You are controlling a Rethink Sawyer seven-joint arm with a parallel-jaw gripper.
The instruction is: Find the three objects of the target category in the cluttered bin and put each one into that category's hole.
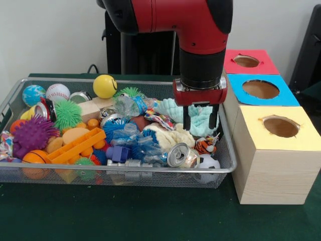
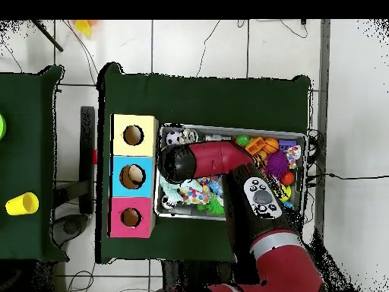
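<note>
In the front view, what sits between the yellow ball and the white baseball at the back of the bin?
A silver can lies between the yellow ball and the baseball, seen in the front view.

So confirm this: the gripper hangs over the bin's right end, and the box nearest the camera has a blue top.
Wrong on the colour. In the front view the nearest box has a yellow top; the blue one is the middle box. The gripper does hang over the bin's right end.

Even, bright indoor light; soft shadow under the bin (image 1: 225,165) on the dark counter (image 1: 150,216); a small glint on the can (image 1: 178,154); front view slightly soft.
</note>
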